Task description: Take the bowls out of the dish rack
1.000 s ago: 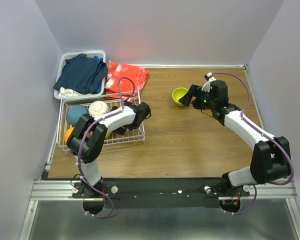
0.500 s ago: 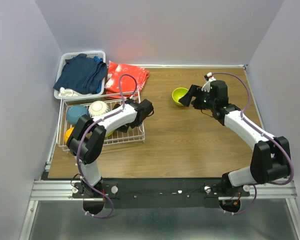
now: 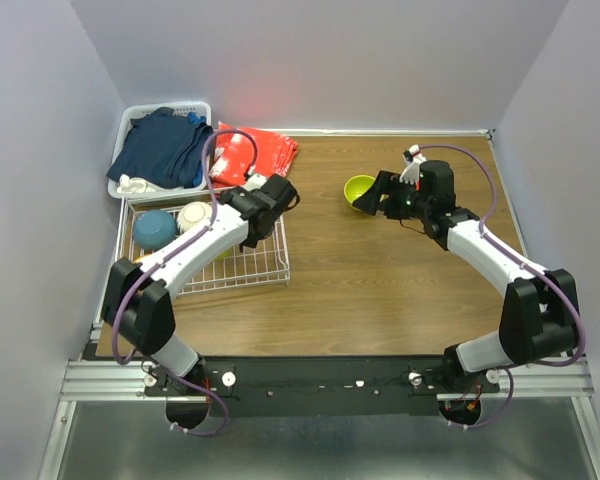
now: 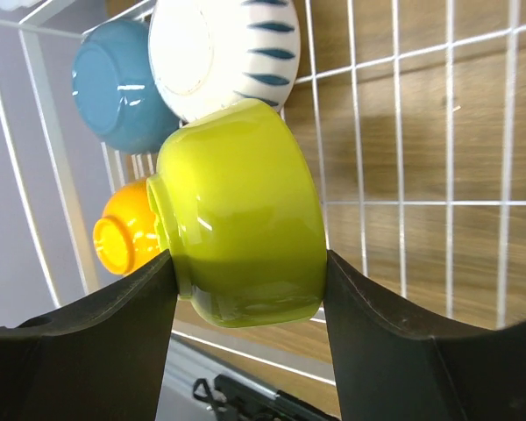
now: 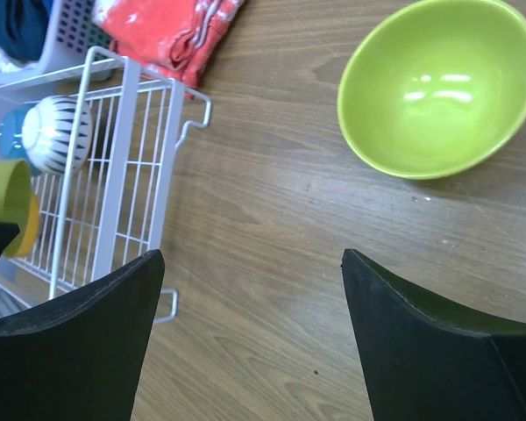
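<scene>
My left gripper (image 4: 250, 263) is shut on a lime green bowl (image 4: 241, 210), gripped by its sides on edge above the white wire dish rack (image 4: 447, 202). Under it in the rack lie a blue bowl (image 4: 114, 83), a white bowl with blue stripes (image 4: 215, 48) and a yellow-orange bowl (image 4: 127, 237). In the top view the left gripper's black wrist (image 3: 265, 205) hangs over the rack's right end (image 3: 250, 265). A second lime green bowl (image 3: 358, 190) stands upright on the table. My right gripper (image 5: 252, 256) is open and empty just right of it.
A white basket of dark blue clothes (image 3: 160, 145) stands behind the rack at the far left. A red-orange cloth (image 3: 255, 155) lies beside it. Grey walls close in the table on the left, back and right.
The left arm has risen out of the rack with the lime green bowl and its elbow has swung left. The right arm has barely moved.
</scene>
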`<state>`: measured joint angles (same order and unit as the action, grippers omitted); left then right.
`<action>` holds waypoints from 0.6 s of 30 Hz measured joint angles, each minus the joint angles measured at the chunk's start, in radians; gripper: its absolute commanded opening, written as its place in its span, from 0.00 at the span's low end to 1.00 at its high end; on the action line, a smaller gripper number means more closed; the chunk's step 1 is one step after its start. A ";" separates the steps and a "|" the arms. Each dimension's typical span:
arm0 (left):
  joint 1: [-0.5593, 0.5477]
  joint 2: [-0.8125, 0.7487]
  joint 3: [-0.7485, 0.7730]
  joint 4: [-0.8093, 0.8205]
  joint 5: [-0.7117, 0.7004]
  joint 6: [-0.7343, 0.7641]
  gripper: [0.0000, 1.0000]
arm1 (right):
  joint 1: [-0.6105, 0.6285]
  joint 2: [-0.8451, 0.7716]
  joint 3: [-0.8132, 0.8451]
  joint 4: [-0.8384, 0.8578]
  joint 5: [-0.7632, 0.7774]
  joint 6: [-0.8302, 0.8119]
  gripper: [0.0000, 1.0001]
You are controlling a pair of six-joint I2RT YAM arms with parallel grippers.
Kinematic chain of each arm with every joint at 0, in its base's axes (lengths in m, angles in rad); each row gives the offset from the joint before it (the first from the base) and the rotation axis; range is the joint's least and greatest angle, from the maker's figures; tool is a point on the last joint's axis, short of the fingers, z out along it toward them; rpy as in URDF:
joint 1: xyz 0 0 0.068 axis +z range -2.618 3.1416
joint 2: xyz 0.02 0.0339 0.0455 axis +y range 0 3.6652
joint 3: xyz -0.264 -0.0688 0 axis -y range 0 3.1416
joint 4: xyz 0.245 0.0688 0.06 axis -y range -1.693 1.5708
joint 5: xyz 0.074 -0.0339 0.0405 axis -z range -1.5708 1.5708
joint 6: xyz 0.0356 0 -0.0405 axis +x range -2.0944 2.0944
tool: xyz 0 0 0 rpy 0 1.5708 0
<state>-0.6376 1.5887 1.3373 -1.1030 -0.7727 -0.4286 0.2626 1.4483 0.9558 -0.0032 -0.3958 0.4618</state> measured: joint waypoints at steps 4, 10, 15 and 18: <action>0.035 -0.086 0.022 0.045 0.076 0.025 0.33 | 0.000 0.001 -0.001 0.029 -0.046 0.001 0.89; 0.094 -0.220 0.042 0.145 0.216 0.048 0.33 | 0.000 0.026 -0.009 0.123 -0.157 0.032 0.89; 0.110 -0.309 0.015 0.271 0.360 0.044 0.33 | 0.000 0.083 -0.022 0.254 -0.275 0.123 0.90; 0.115 -0.352 -0.018 0.342 0.439 0.024 0.33 | 0.011 0.122 -0.026 0.335 -0.325 0.189 0.89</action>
<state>-0.5224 1.2369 1.3193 -0.7612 -0.3340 -0.4046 0.2737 1.5707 0.9302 0.3313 -0.7212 0.6510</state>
